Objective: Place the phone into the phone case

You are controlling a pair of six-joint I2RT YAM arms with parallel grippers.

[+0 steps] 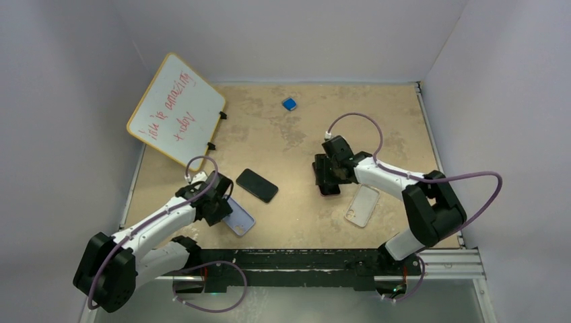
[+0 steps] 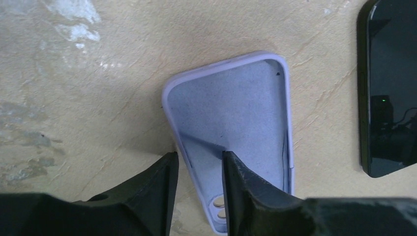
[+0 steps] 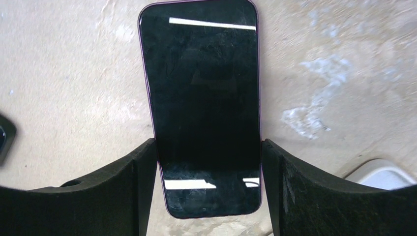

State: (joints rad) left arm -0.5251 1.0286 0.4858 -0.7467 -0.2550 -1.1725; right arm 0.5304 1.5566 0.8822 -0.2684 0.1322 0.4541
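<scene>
Two cases and two phones lie on the desk (image 1: 283, 141); confirm which pair you mean to mate.

Top view: lilac case (image 1: 240, 220) toward the near-left corner, with the left gripper (image 1: 217, 205) low over its end. Black phone (image 1: 256, 185) just beside it on the centre side, untouched. Clear case (image 1: 362, 205) toward the near-right, with the right gripper (image 1: 330, 176) low just beside it. Whiteboard (image 1: 176, 111) at the far-left corner. Blue block (image 1: 289, 103) by the far edge.

Left wrist view: lilac case lies hollow up, ready to take a phone. Its fingers (image 2: 162, 187) stand partway apart astride one long wall, one outside and one inside. Lining shows beside the inner one, so there is no pinch yet. Likely purpose: steadying the case.

Right wrist view: purple phone (image 3: 204, 108) lies flat, screen up, lengthwise between that gripper's fingers (image 3: 142, 191). They flank its long edges, which suits a pickup. They press it, not merely bracket it. It sits in no case yet.
</scene>
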